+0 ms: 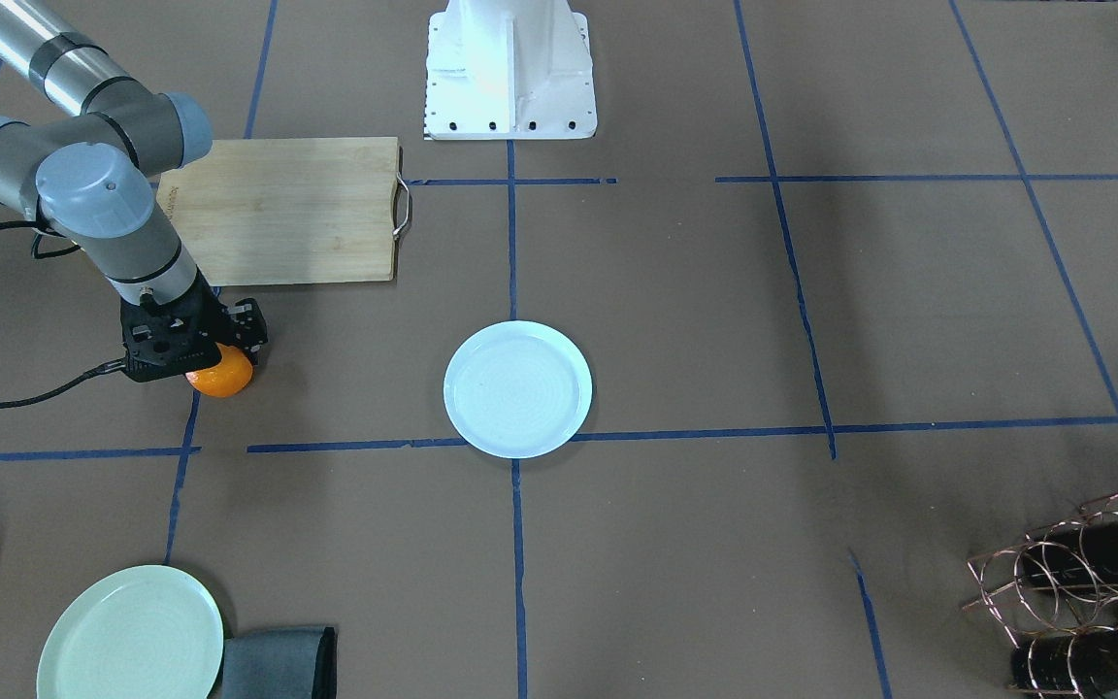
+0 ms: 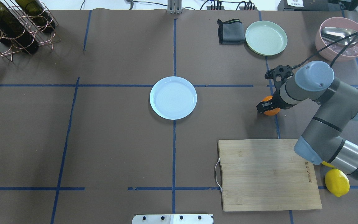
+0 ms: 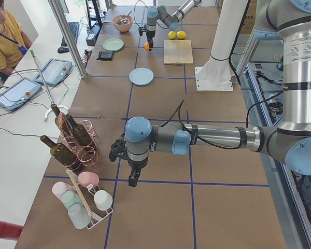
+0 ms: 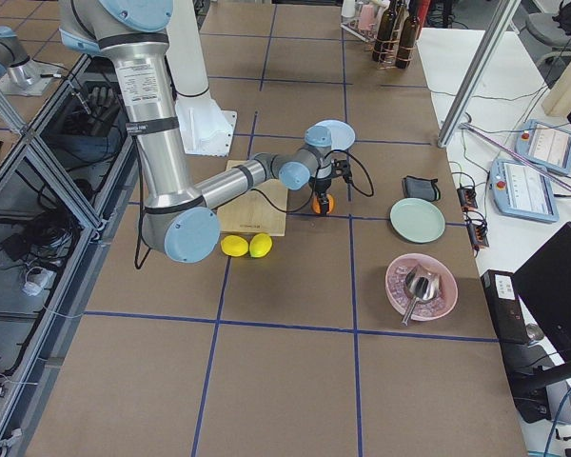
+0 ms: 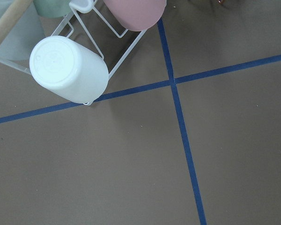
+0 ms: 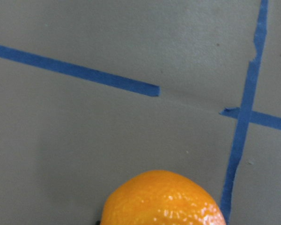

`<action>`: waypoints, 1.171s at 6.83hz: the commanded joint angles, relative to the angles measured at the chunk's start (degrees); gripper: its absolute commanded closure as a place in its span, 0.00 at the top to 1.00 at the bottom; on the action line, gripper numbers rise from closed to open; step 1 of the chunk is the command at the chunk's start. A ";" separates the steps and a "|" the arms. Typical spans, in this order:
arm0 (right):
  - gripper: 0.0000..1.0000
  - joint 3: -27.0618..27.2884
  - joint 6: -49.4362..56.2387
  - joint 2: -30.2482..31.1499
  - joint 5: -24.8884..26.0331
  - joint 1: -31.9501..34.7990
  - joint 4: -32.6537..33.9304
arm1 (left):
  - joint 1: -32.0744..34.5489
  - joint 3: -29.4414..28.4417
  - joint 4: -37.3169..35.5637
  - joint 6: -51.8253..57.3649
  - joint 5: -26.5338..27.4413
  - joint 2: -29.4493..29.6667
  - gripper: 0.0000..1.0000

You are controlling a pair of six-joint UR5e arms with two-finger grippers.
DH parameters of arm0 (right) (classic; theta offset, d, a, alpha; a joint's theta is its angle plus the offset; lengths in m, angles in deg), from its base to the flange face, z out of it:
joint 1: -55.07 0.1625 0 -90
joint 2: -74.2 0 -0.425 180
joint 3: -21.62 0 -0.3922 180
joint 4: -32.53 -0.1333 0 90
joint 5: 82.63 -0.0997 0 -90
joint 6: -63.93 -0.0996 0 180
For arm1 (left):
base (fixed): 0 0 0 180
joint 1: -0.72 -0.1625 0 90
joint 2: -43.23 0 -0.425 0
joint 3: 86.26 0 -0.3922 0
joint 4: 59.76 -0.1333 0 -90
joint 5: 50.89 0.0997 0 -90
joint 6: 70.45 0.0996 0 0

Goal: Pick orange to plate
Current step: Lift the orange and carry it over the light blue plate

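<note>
The only lettering on the table point(image 2: 120, 140) is a small brand mark burnt into the wooden cutting board point(image 2: 266, 174) near one short edge, too small to read. A white label point(image 2: 294, 2) beyond the table's far edge carries print that is likewise illegible.

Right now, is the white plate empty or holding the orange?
Empty: the white plate is bare; the orange sits apart, at the right gripper.
</note>
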State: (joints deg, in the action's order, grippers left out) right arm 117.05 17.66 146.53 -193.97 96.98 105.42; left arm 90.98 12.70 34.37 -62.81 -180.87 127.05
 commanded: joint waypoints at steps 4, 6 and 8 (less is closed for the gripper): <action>0.14 -18.91 -20.24 -33.08 8.21 -8.75 11.40 | 0.00 0.27 0.00 0.09 -0.10 0.03 1.00; 0.14 -21.60 -21.84 -34.98 11.99 -11.92 11.40 | -0.09 0.27 0.00 0.09 -0.10 0.02 1.00; 0.14 -22.22 -22.11 -35.25 12.72 -12.20 11.31 | 0.00 0.35 0.00 0.09 -0.10 0.03 1.00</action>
State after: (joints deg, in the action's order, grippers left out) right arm 95.23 -4.27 111.47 -181.87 85.09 116.76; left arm 90.95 13.02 34.37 -62.72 -180.97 127.07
